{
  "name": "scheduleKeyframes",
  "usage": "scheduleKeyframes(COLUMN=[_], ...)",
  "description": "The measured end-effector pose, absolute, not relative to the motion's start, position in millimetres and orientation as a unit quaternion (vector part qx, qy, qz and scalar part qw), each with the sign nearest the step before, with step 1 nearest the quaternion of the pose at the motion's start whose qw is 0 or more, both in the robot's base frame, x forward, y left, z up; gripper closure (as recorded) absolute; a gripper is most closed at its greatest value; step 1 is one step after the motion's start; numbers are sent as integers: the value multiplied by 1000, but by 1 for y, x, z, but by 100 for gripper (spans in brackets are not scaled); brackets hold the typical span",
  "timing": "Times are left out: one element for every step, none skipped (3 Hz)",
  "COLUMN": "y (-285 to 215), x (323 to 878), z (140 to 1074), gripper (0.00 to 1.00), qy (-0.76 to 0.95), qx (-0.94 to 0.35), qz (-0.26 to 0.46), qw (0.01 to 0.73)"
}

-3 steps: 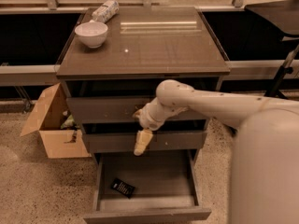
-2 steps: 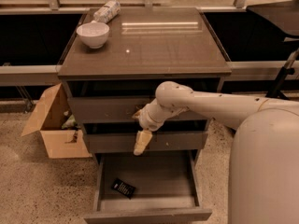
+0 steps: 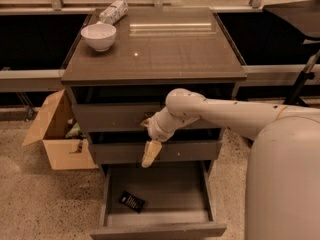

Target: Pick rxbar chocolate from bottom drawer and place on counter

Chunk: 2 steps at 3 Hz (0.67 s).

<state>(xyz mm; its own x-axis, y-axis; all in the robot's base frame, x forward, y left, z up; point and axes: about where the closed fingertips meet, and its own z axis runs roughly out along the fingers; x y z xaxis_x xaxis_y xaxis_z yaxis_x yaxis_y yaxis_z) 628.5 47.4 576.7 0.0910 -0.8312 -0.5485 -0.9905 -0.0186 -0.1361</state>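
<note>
The rxbar chocolate [image 3: 131,201], a small flat black wrapper, lies on the floor of the bottom drawer [image 3: 160,219], toward its left front. That drawer is pulled out of the grey-brown cabinet. My gripper [image 3: 150,155] points down in front of the middle drawer, above the open drawer and up and to the right of the bar. The counter [image 3: 165,49] is the cabinet's glossy brown top, well above the gripper.
A white bowl [image 3: 98,36] and a white-and-grey cylindrical packet [image 3: 113,11] sit at the counter's back left. An open cardboard box [image 3: 55,134] stands on the speckled floor left of the cabinet. My pale arm [image 3: 240,116] reaches in from the right.
The gripper has dropped very slightly; the bar and the drawer have not moved.
</note>
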Motion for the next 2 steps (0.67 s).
scheduleKeyframes(y=[48, 48], x=[624, 624], z=[576, 576], gripper=[0, 0], qy=[655, 654], qx=[-695, -696], qz=[160, 160], qw=[250, 249])
